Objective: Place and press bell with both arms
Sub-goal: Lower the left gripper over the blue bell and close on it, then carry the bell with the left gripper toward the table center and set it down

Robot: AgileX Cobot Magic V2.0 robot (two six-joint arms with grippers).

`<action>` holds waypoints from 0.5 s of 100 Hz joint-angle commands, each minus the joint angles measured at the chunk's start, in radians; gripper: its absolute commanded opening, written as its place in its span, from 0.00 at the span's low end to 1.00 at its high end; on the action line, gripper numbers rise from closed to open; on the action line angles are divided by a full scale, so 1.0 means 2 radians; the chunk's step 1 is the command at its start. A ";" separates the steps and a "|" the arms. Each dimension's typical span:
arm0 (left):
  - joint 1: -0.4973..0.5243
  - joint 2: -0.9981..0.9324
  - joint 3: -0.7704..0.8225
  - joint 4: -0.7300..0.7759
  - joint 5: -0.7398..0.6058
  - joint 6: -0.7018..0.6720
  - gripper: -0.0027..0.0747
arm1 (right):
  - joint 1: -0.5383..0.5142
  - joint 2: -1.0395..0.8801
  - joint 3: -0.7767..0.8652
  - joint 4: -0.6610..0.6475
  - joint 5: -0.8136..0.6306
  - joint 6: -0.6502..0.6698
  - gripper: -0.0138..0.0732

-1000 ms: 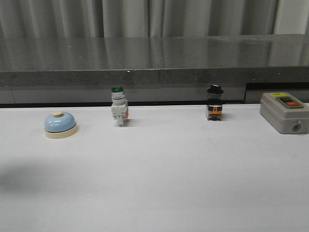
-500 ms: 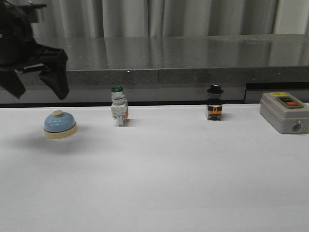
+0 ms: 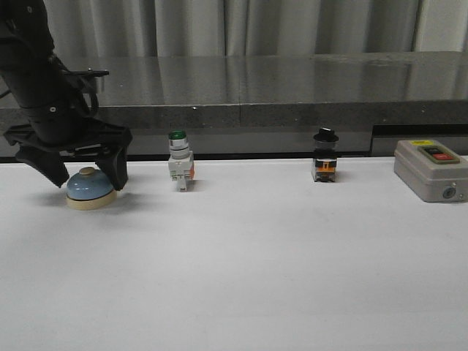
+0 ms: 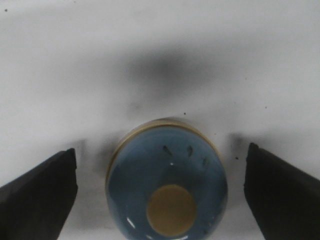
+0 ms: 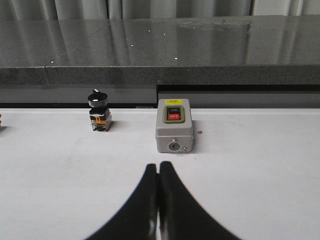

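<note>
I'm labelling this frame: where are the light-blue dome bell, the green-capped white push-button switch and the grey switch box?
light-blue dome bell (image 4: 167, 187), left wrist view, blue dome.
green-capped white push-button switch (image 3: 179, 162), front view, white body.
grey switch box (image 5: 173, 131), right wrist view, front face.

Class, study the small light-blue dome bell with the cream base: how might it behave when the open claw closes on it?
The light-blue dome bell looks glossy and rounded, so the left gripper may slip upward unless its fingers meet the cream rim. Its wide flat base probably resists tipping. It seems rigid, unlikely to deform.
</note>
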 commanded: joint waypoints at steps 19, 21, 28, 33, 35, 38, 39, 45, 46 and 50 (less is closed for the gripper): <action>-0.003 -0.009 -0.020 -0.007 -0.014 0.003 0.83 | -0.003 -0.003 -0.001 -0.005 -0.040 -0.002 0.08; -0.003 -0.009 -0.020 -0.007 -0.014 0.003 0.81 | -0.003 -0.003 -0.001 -0.005 -0.040 -0.002 0.08; -0.003 -0.010 -0.020 -0.007 -0.014 0.003 0.72 | -0.003 -0.003 -0.001 -0.005 -0.040 -0.002 0.08; -0.003 -0.011 -0.020 -0.007 -0.014 0.003 0.64 | -0.003 -0.003 -0.001 -0.005 -0.040 -0.002 0.08; -0.003 -0.012 -0.020 -0.007 -0.014 0.003 0.59 | -0.003 -0.003 -0.001 -0.005 -0.040 -0.002 0.08; -0.003 -0.012 -0.020 -0.007 -0.012 0.003 0.55 | -0.003 -0.003 -0.001 -0.005 -0.040 -0.002 0.08; -0.003 -0.012 -0.020 -0.007 -0.012 0.003 0.53 | -0.003 -0.003 -0.001 -0.005 -0.040 -0.002 0.08; -0.003 -0.016 -0.020 -0.008 -0.010 0.003 0.46 | -0.003 -0.003 -0.001 -0.005 -0.040 -0.002 0.08; -0.003 -0.016 -0.020 -0.009 -0.010 0.003 0.45 | -0.003 -0.003 -0.001 -0.005 -0.040 -0.002 0.08; -0.004 -0.021 -0.020 -0.012 -0.009 0.003 0.43 | -0.003 -0.003 -0.001 -0.005 -0.040 -0.002 0.08</action>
